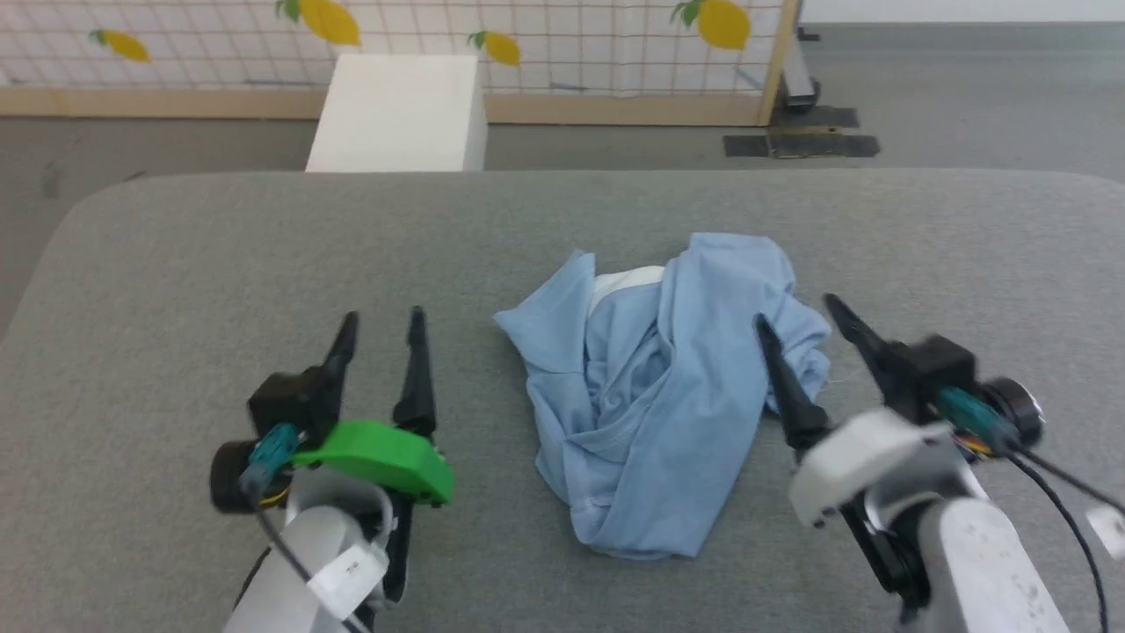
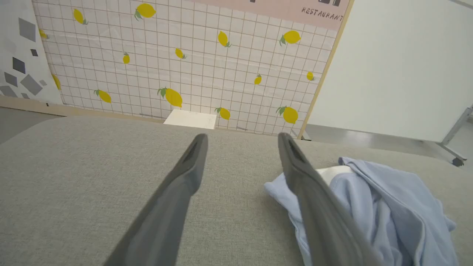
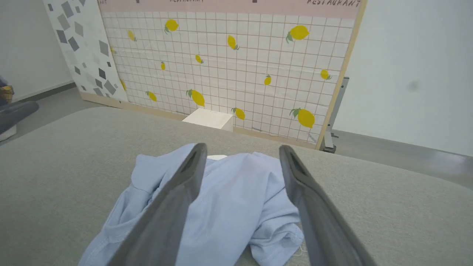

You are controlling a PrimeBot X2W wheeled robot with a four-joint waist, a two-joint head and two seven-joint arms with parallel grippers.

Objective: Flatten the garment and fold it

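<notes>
We find a grey surface [image 1: 176, 290] bearing the garment [image 1: 650, 396]: a light blue T-shirt crumpled in a heap, white neck part uppermost. It lies between the left fingers [image 1: 416, 369], spread, empty and apart from it, and the right fingers [image 1: 785, 378], spread at its right edge. The lemon-print panel [image 2: 221, 55] behind reads "RESTAURANT".

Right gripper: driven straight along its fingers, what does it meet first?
That can't be told for certain: in the right wrist view the crumpled heap shows between and below the open fingers of the right gripper. Its height over the cloth is unclear, so it might meet the garment or pass over it towards the lemon-print panel beyond the table.
</notes>
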